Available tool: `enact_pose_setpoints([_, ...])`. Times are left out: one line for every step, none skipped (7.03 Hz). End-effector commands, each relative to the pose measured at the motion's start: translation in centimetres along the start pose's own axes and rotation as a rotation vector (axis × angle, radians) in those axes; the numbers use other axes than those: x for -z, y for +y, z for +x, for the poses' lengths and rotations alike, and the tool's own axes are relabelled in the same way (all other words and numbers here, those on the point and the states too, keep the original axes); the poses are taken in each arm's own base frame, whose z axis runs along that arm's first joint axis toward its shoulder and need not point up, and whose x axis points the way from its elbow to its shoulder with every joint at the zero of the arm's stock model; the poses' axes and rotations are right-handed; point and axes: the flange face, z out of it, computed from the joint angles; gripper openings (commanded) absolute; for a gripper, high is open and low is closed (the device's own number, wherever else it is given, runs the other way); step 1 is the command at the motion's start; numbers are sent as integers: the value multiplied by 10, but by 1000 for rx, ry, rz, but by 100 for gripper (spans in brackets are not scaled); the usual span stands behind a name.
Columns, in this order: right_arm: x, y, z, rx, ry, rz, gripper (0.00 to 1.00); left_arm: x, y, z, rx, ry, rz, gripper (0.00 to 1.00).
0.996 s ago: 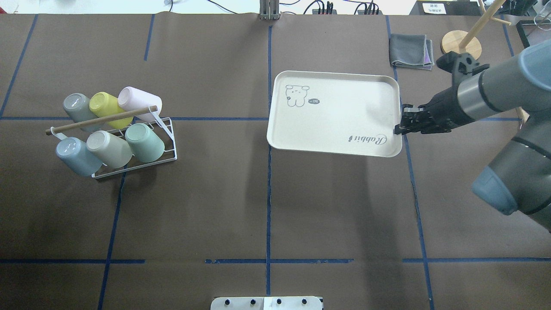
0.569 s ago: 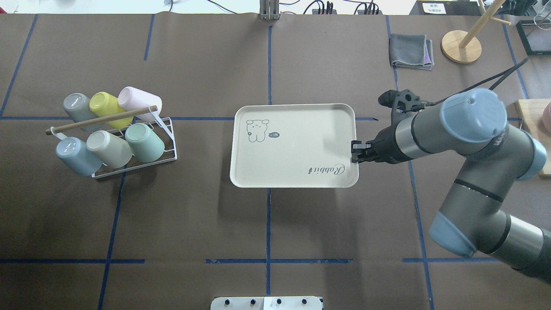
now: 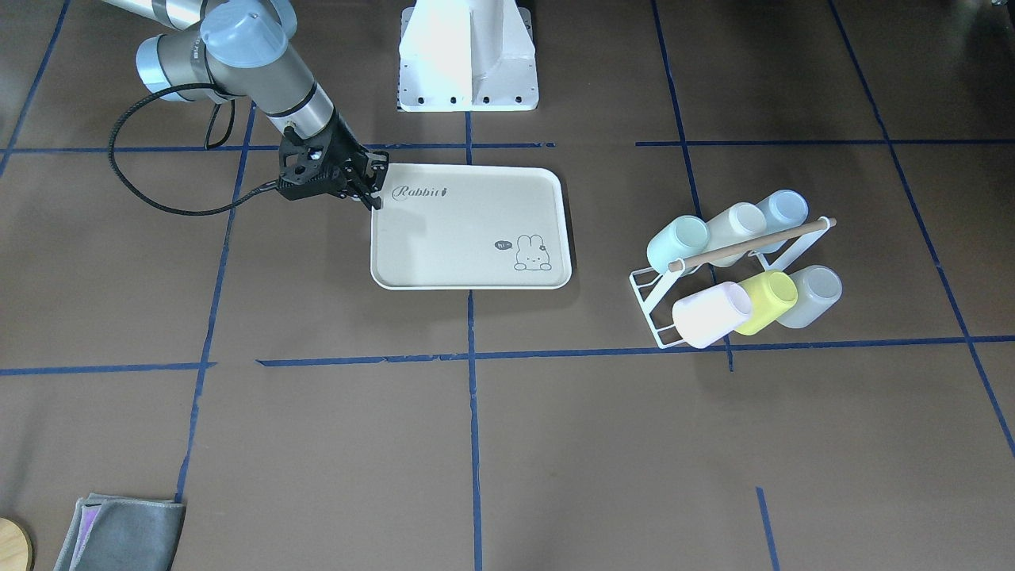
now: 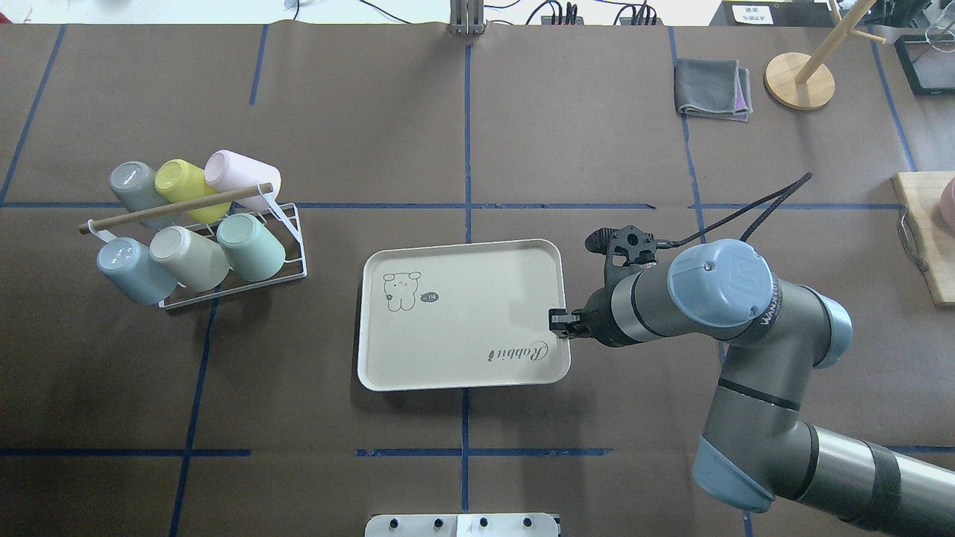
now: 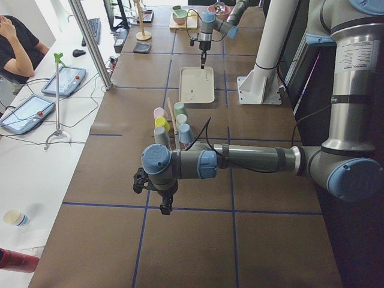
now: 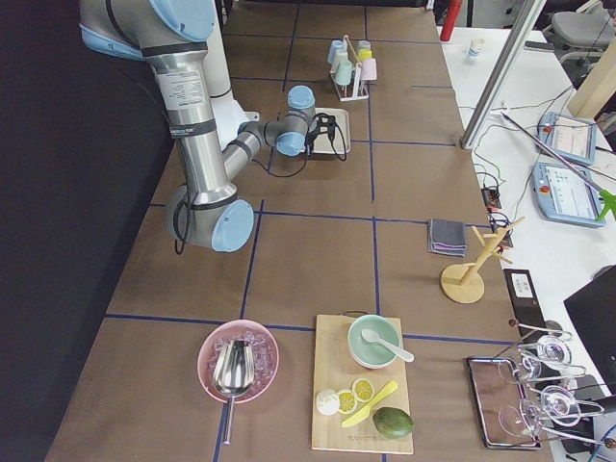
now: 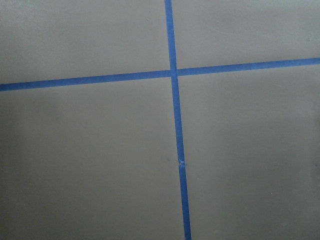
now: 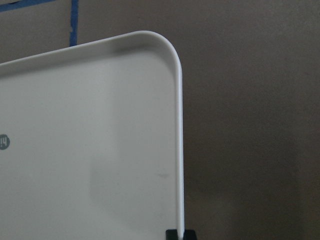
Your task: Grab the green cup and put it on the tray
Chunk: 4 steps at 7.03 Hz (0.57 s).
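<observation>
The right gripper (image 4: 559, 322) pinches the tray (image 4: 477, 298) by its rim; the green cup (image 4: 251, 246) lies tipped in a rack (image 4: 171, 209) well apart from the tray's opposite end. We cannot tell the left gripper (image 5: 163, 209) state.

"Rabbit" script — tray (image 3: 460, 230), "hi" bubble
</observation>
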Motion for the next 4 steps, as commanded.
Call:
enact_pose_setpoints([0, 2, -4, -2, -7, 1, 99, 1, 0, 1, -2, -1, 2, 100])
enact_pose_setpoints([4, 1, -6, 0, -14, 7, 100, 2, -1, 2, -11, 0, 8, 100])
enact_pose_setpoints([15, -6, -8, -1, -28, 21, 100, 5, -5, 5, -50, -6, 48, 100])
enact_pose_setpoints([34, -21, -6, -15, -35, 46, 100, 22, -18, 22, -92, -14, 87, 100])
